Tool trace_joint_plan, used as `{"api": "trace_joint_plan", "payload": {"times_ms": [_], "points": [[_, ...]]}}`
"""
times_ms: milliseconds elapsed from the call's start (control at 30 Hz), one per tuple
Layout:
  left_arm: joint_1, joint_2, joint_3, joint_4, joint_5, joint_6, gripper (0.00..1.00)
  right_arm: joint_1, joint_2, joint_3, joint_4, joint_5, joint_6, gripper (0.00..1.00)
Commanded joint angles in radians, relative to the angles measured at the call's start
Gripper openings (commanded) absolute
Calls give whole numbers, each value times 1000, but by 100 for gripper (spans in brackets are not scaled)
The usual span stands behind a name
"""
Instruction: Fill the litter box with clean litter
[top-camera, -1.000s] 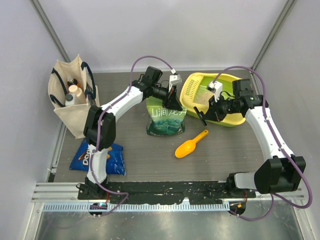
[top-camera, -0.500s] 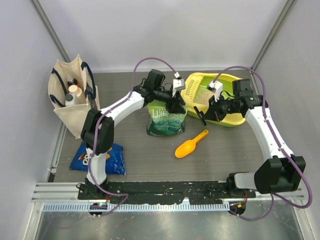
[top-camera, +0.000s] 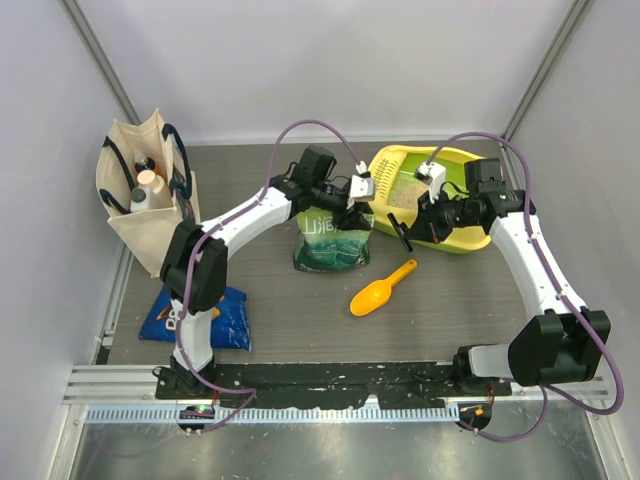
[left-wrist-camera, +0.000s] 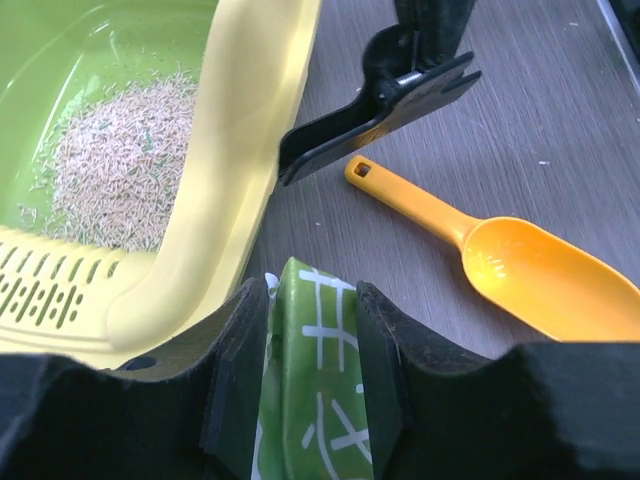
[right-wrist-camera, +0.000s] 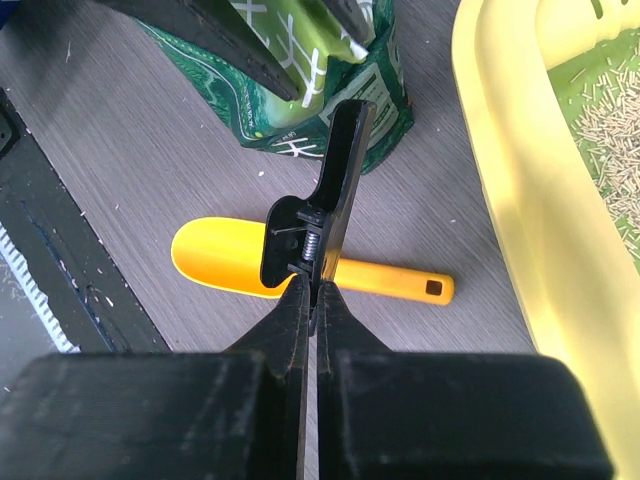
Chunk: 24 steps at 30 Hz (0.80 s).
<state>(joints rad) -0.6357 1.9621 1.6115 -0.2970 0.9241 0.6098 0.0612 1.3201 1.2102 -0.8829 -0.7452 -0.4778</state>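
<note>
Pouch (left-wrist-camera: 318, 420) between half-open left end effector (left-wrist-camera: 312, 300) jaws; right end effector (right-wrist-camera: 311, 295) clamps clip (right-wrist-camera: 340, 170).

litter box (left-wrist-camera: 250, 150) far right of table (top-camera: 450, 310), litter (left-wrist-camera: 120, 170) inside | pouch (top-camera: 332, 245) just left | scoop (top-camera: 382, 290) before both | clip (right-wrist-camera: 335, 180) in my right gripper (right-wrist-camera: 312, 300) | tote (top-camera: 135, 215) at left edge | chip bag (top-camera: 225, 320) near-left corner

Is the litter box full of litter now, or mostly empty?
Mostly empty. The litter box holds only a small, thin heap of litter; much of its green floor shows bare.
</note>
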Motion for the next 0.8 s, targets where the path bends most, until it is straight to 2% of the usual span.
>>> {"api": "trace_joint_plan", "payload": {"times_ms": [0, 33, 100, 167, 267, 300, 500, 533, 567, 600, 667, 733, 767], "points": [[-19, -22, 10, -97, 5, 125, 41, -4, -1, 12, 27, -11, 27, 1], [-21, -17, 13, -106, 13, 123, 40, -4, -1, 11, 25, -10, 27, 1], [-22, -2, 34, -140, 22, 114, 31, -4, -4, 12, 25, -8, 30, 1], [-22, 23, 60, -169, 38, 99, 13, -6, -5, 11, 22, -8, 30, 1], [-13, 37, 80, -171, 82, 30, 0, -6, -5, 12, 16, -9, 28, 1], [-9, 40, 73, -131, 94, -43, 0, -6, -4, 12, 16, -10, 27, 2], [22, 99, 107, -116, 162, -185, 0, -4, 14, 22, 16, -19, 30, 1], [27, 97, 97, -90, 159, -247, 5, -4, 19, 25, 19, -20, 31, 1], [34, 92, 65, -53, 151, -290, 22, -4, 21, 26, 21, -23, 34, 1], [37, 86, 50, 46, 115, -354, 29, -6, 24, 32, 22, -26, 36, 1], [48, 61, 25, 135, 101, -488, 42, -6, 28, 38, 22, -34, 36, 1], [57, 34, 31, 222, 87, -527, 49, -6, 31, 48, 19, -37, 31, 1], [60, 24, 53, 228, 87, -528, 56, -6, 34, 52, 16, -42, 21, 1]]}}
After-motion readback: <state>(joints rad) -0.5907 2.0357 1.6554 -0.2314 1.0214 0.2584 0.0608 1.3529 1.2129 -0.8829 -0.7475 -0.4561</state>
